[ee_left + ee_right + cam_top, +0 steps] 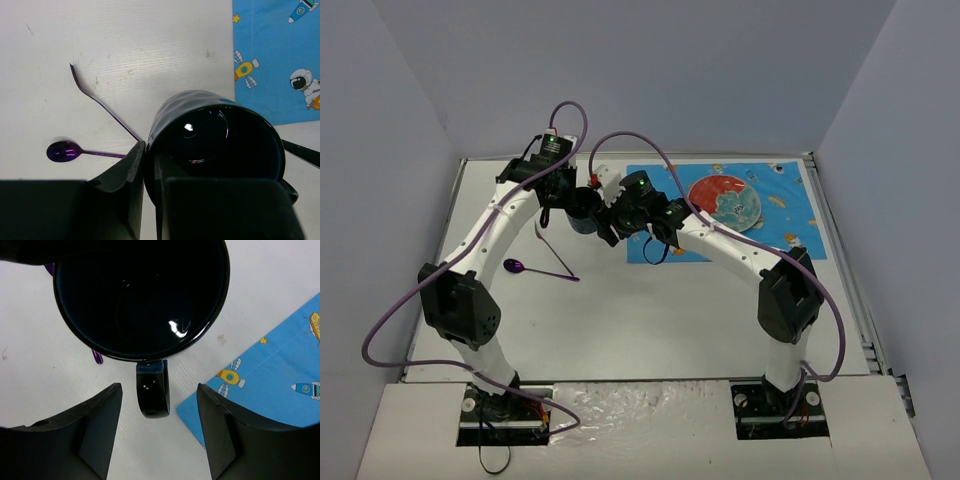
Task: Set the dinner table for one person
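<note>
Done: plate (725, 197) on mat (790, 222).
To do: mug (215, 145), spoon (515, 266), fork (552, 247) off mat; cutlery on worktop (650, 320).
L jaws: clamped on mug wall.
R jaws: apart, flanking mug handle (152, 390), not touching.

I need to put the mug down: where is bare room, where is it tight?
Bare: the mat right of the plate, and the white table between the spoon and the mat's near edge. Crowded: round the mug, gripped by the left claw, the right claw straddling its handle; fork and spoon lie close by.
</note>
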